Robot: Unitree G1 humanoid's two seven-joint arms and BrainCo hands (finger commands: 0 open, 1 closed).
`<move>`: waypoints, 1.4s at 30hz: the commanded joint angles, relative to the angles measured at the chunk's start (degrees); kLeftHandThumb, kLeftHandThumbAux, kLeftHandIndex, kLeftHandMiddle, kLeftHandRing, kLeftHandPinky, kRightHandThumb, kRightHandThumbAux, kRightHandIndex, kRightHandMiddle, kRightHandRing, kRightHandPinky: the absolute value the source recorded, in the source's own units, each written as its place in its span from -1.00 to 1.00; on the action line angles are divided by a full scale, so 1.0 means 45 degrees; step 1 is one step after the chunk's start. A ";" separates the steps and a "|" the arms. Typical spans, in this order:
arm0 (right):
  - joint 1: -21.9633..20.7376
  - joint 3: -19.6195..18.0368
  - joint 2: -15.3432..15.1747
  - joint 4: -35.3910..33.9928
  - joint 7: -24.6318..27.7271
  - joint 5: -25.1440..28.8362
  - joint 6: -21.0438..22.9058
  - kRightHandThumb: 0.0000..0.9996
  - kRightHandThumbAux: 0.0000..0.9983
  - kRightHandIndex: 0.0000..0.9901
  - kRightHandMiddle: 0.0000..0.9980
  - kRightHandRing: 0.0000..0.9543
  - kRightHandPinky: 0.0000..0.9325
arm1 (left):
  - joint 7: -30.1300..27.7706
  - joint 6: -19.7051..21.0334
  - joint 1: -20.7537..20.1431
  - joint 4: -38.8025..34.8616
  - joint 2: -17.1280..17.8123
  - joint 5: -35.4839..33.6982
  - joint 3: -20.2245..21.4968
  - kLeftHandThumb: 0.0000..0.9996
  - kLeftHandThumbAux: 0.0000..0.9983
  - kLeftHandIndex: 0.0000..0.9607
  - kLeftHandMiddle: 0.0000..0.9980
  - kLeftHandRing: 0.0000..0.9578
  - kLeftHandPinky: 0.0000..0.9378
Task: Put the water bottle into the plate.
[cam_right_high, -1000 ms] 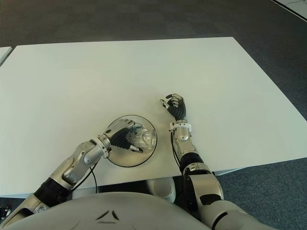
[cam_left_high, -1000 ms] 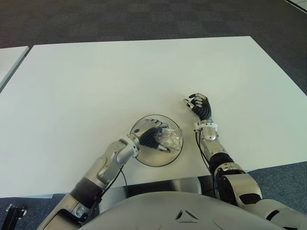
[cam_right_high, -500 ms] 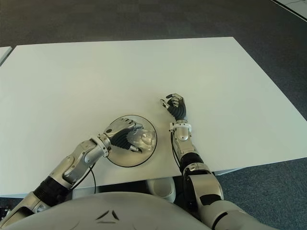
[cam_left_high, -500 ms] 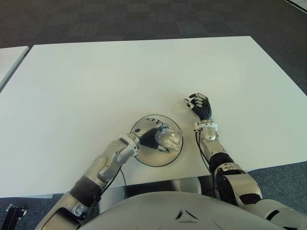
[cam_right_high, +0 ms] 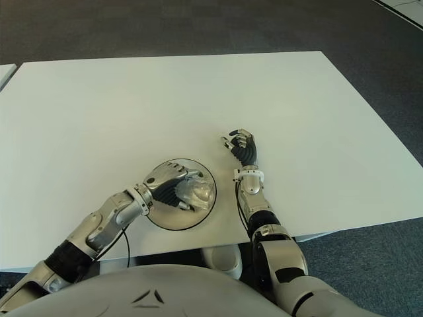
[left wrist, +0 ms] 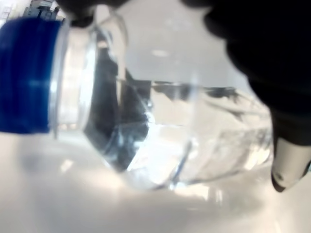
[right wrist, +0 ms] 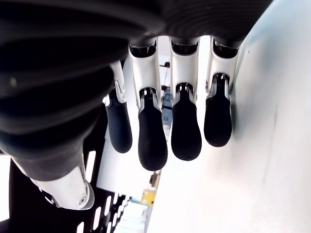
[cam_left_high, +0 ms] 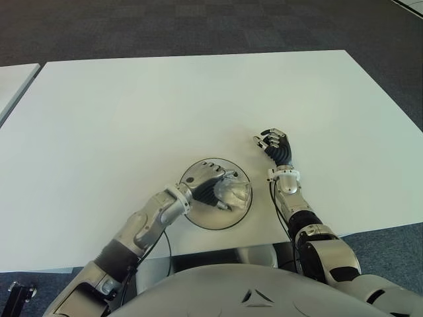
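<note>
Over plate (cam_left_high: 198, 219) near table (cam_left_high: 132, 119) front edge | left hand (cam_left_high: 210, 188) clasps water bottle (cam_left_high: 232, 193) | right hand (cam_left_high: 276, 145) curled, empty

Table (cam_left_high: 165, 99): large white top, filling most of the eye views from the upper middle down to the lower edge; its far edge runs across the upper part of the frame.
Second table (cam_left_high: 12, 80): white corner showing at the left edge of the left eye view, apart from the main table with a strip of floor between.
Floor (cam_left_high: 198, 26): dark grey carpet tiles across the top, also showing at the lower right corner (cam_left_high: 390, 247).
</note>
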 commanded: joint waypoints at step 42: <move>0.0030 0.0041 0.0020 0.0404 -0.0100 -0.0077 0.0137 0.42 0.46 -0.12 0.38 0.42 0.28 | 0.5066 0.1325 0.0200 0.0284 -0.0103 0.3862 -0.0340 -0.79 -0.17 -1.00 -1.00 -1.00 -1.00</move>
